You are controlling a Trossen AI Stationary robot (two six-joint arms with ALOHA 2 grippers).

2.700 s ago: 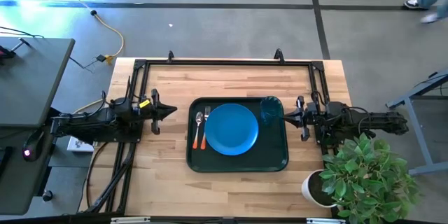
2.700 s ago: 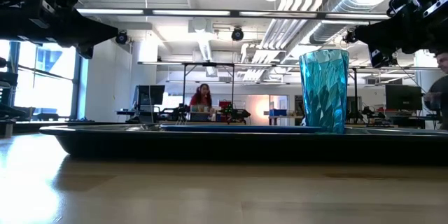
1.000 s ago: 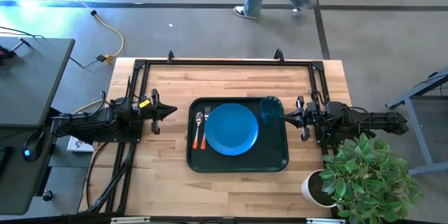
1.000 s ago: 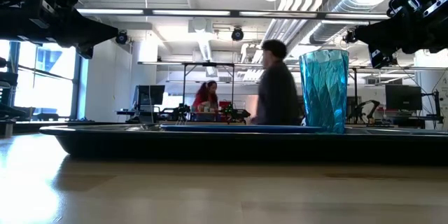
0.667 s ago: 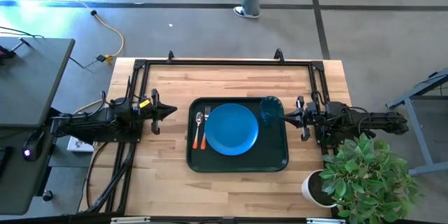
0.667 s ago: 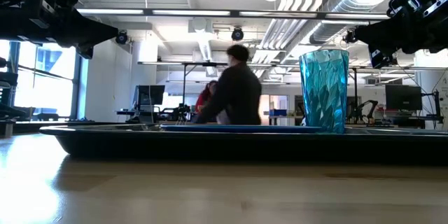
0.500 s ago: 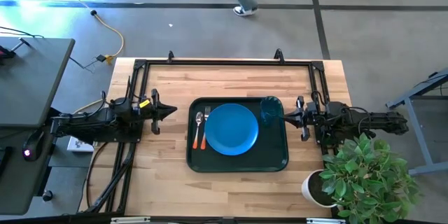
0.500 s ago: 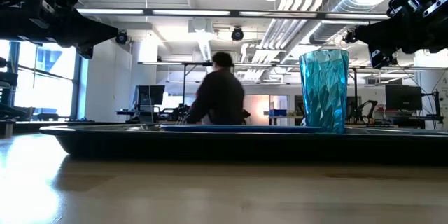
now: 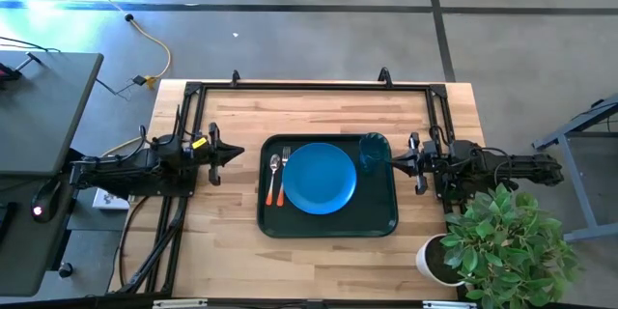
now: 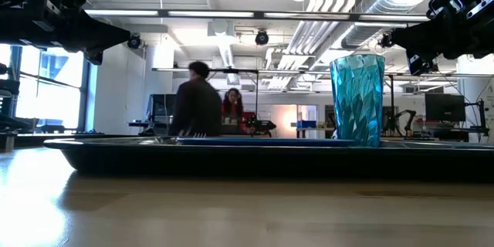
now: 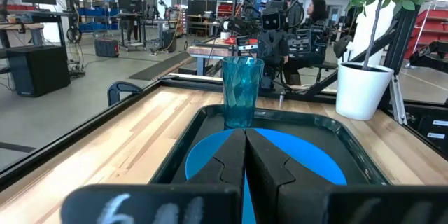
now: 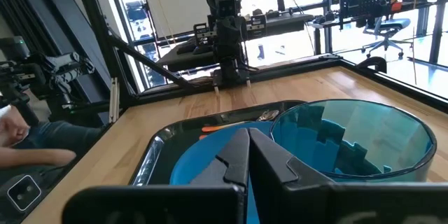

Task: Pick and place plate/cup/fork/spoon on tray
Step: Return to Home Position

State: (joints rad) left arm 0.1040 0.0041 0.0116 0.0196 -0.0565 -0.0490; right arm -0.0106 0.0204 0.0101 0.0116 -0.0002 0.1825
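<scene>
A: What sits nearest on the light wooden table (image 9: 319, 106)?

B: The large dark green-black rectangular tray (image 9: 328, 228) with its raised rim lies at the middle of the table. On it rests the round, flat, bright blue plate (image 9: 319, 178). Along the tray's left edge, just beside the plate, lie the small spoon (image 9: 274, 176) with a silver bowl and orange-red handle and the small fork (image 9: 284, 175) with silver tines and a like handle, side by side; the spoon is the outer one.

A: And the cup?

B: The small translucent teal-blue tumbler (image 9: 375, 150) stands upright in the tray's far right corner, just beside the plate's rim. Whether it touches the plate cannot be told from above.

A: The grippers?

B: The left gripper (image 9: 236, 154) hangs above the bare table left of the tray, its two dark fingers (image 11: 231, 159) pressed together with nothing between them. The right gripper (image 9: 394, 161) hangs just right of the tray, near the tumbler, its fingers (image 12: 232, 155) likewise closed and empty.

A: Any writing?

B: A pale smeared marking shows on the left wrist's dark housing, too blurred to read.

A: Farther off?

B: A green potted plant in a white pot (image 9: 502, 241) stands at the table's near right corner. Beyond the table a person (image 10: 194, 105) stands in the room.
</scene>
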